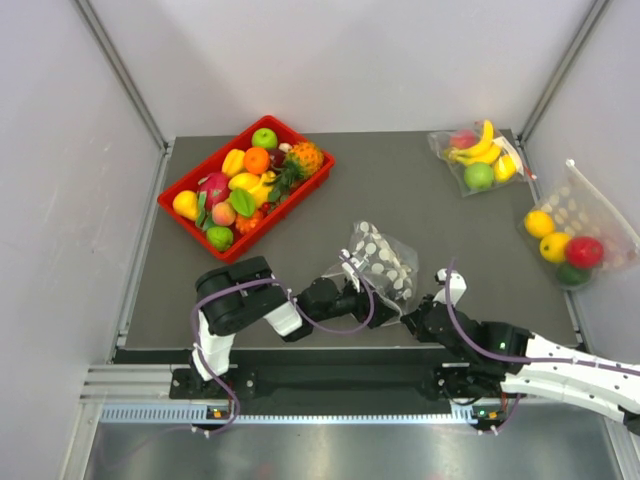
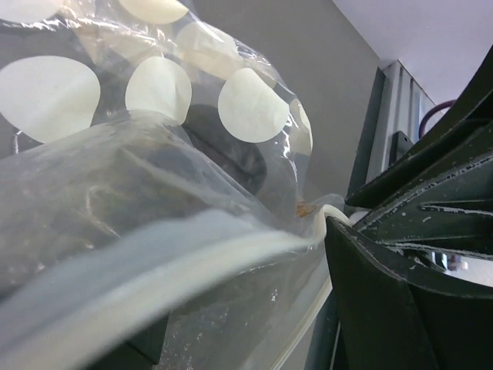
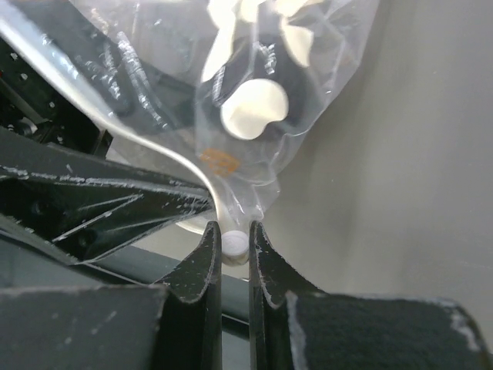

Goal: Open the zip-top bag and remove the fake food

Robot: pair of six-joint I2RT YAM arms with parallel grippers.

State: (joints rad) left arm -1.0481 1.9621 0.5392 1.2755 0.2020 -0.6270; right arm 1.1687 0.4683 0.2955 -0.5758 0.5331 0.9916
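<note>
The zip-top bag [image 1: 382, 262], clear with pale round dots, is held up just off the mat between my two grippers. My right gripper [image 3: 235, 240] is shut on the small white tab at the end of the bag's zip strip [image 3: 176, 160], at the bag's near right corner [image 1: 412, 312]. My left gripper [image 1: 352, 284] stands open at the bag's near left side. In the left wrist view its jaws are wide apart, and the white zip strip [image 2: 192, 254] runs across the gap [image 2: 231, 297] and rests on one fingertip [image 2: 343, 231]. A dark piece of fake food shows inside the bag.
A red tray [image 1: 180, 186] with several plastic fruits sits at the back left. A clear bag of bananas and a green apple [image 1: 478, 155] lies at the back right. A bigger dotted bag of yellow and red fruit [image 1: 572, 235] is at the right edge.
</note>
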